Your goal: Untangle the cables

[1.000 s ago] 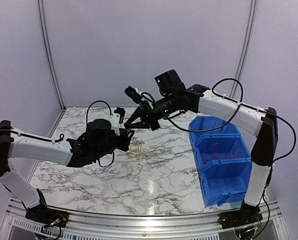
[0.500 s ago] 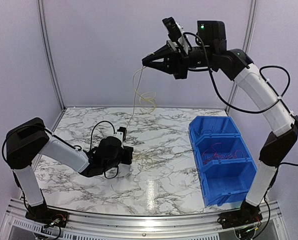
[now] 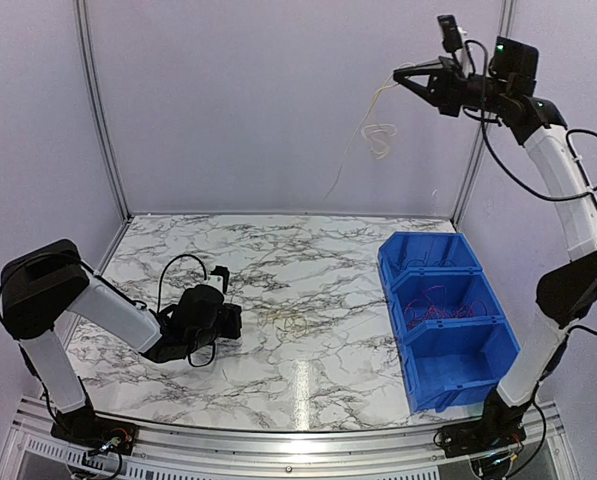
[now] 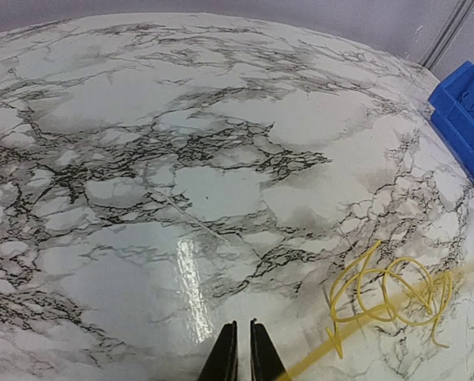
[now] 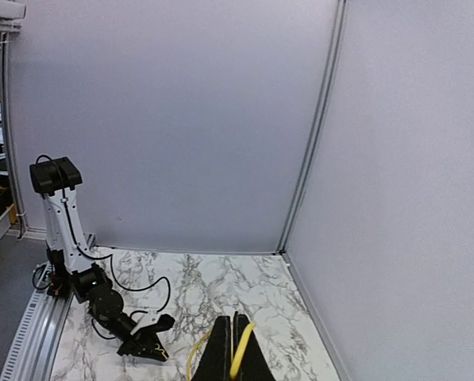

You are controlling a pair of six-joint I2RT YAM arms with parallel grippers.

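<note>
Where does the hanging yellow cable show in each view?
Top external: cable upper right, hanging from the right tool.
Left wrist: not in it; the coil there lies on the table.
Right wrist: cable bottom centre, between the tool's fingers.
Shared landmark: the marble table, in all three.

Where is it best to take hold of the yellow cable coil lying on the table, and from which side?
Take the yellow cable coil at its outer loop nearest the left end effector, where one strand arcs alone. Probably come from above on that left side, jaws across the strand: it lies flat on the marble table, very thin.
</note>
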